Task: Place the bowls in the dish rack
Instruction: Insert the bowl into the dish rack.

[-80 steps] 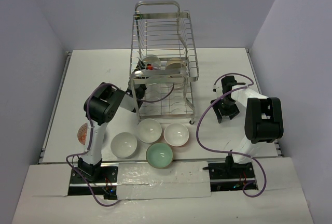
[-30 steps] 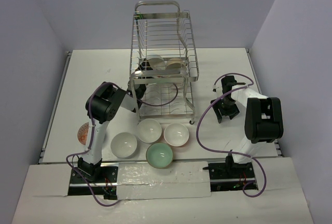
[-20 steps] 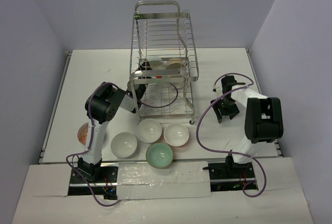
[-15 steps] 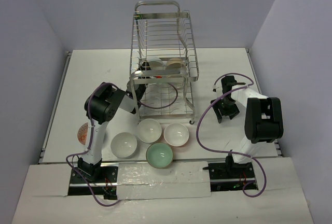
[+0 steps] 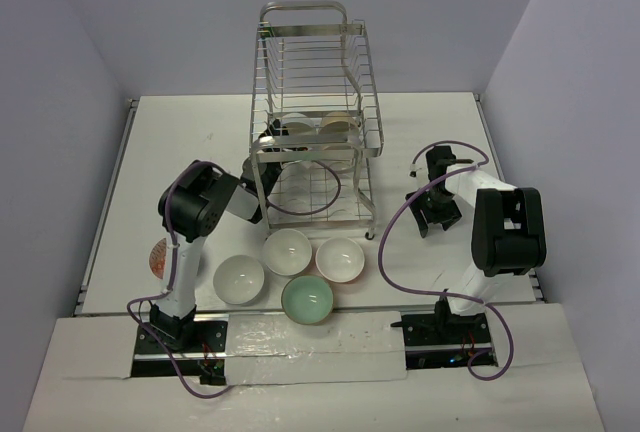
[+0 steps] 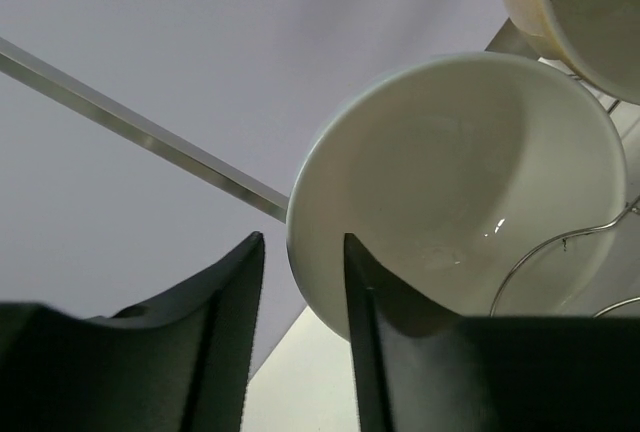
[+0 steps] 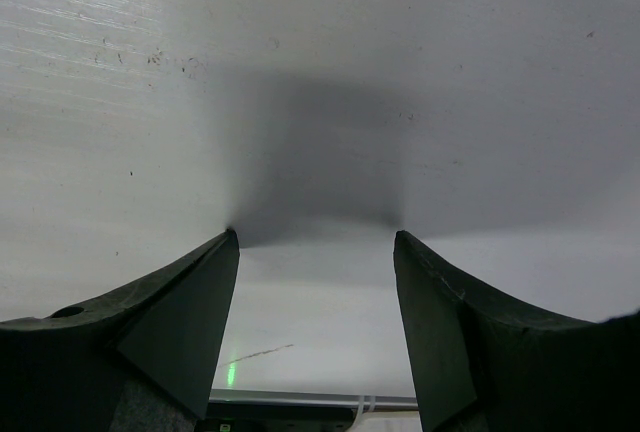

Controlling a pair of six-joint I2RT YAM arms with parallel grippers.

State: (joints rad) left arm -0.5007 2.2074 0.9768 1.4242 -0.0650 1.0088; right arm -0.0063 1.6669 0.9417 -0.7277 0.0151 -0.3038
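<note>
Soft, even light is falling. A blurred shadow is lying on the table (image 7: 500, 52); small glare is shining inside the white bowl (image 6: 450, 152) at 5 o'clock.

Left gripper (image 6: 302, 244): white bowl (image 6: 460, 182) rim between jaws, rack bar (image 6: 150, 137) beyond. Right gripper (image 7: 315, 235): bare table (image 7: 320, 72) between jaws.

Two dark jaws wide apart at lower left and right, scuffed white worktop (image 7: 450, 72) ahead, soft grey shadow (image 7: 320, 162) just beyond the tips, small green light spot (image 7: 231, 365) and metal strip (image 7: 300, 399) low between them
</note>
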